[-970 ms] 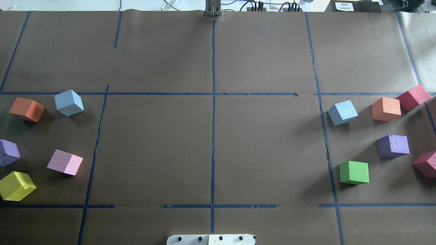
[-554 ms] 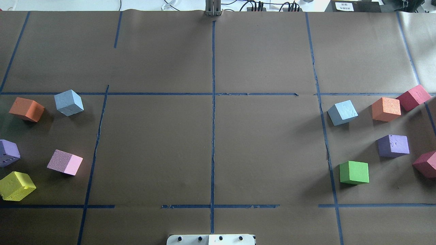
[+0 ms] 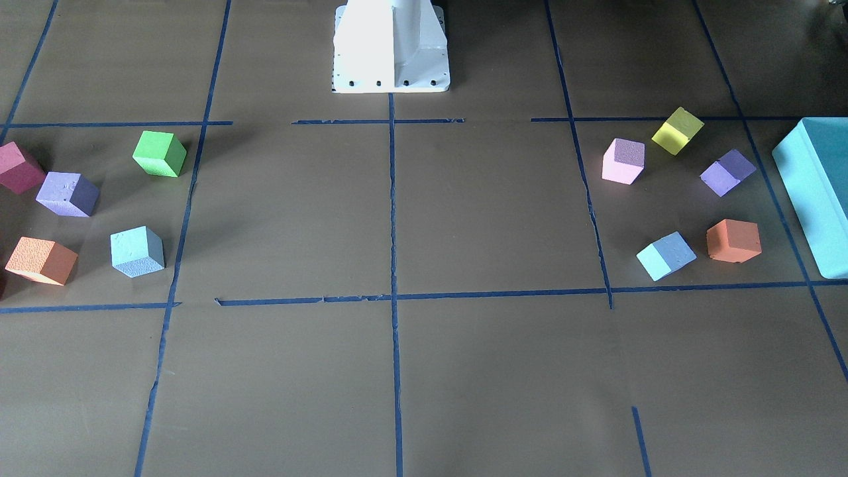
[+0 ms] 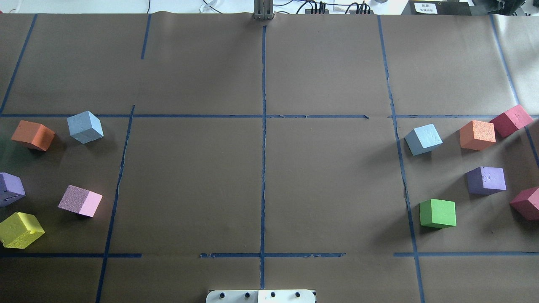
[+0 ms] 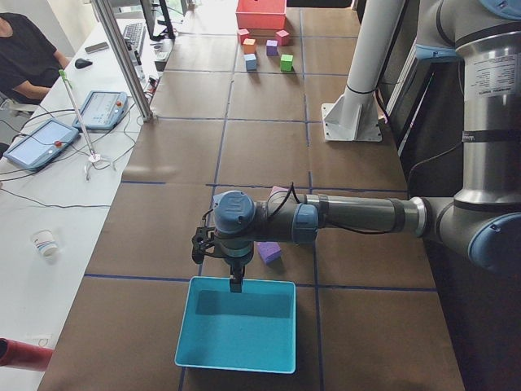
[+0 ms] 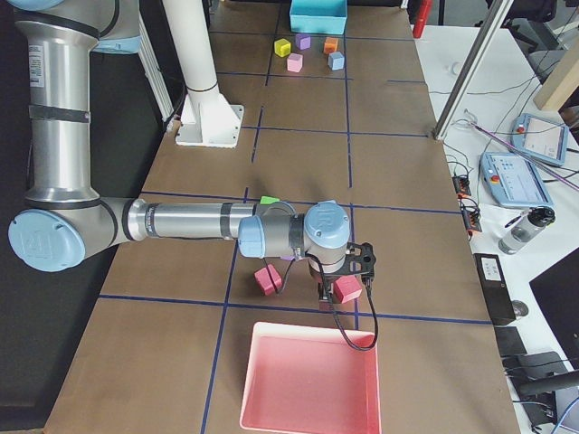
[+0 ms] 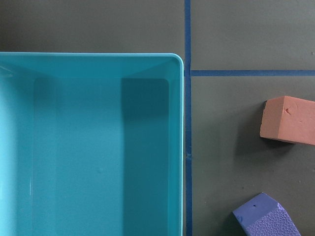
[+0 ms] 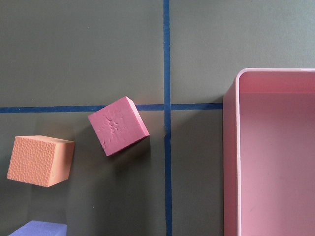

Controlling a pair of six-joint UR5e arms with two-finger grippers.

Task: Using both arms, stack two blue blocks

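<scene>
Two pale blue blocks lie far apart on the brown table. One blue block (image 4: 85, 126) (image 3: 666, 256) is in the left cluster, and the other blue block (image 4: 423, 139) (image 3: 137, 251) is in the right cluster. The left gripper (image 5: 236, 279) shows only in the exterior left view, hanging over the rim of the teal box (image 5: 236, 334), away from the blue block. The right gripper (image 6: 340, 295) shows only in the exterior right view, over a crimson block by the pink tray (image 6: 312, 384). I cannot tell whether either gripper is open or shut.
Left cluster: orange (image 4: 32, 135), purple (image 4: 9, 189), pink (image 4: 80, 200) and yellow (image 4: 20, 229) blocks. Right cluster: orange (image 4: 477, 134), purple (image 4: 486, 180), green (image 4: 438, 213) and two crimson (image 4: 510, 120) blocks. The white pedestal (image 3: 391, 46) stands at the robot's side.
</scene>
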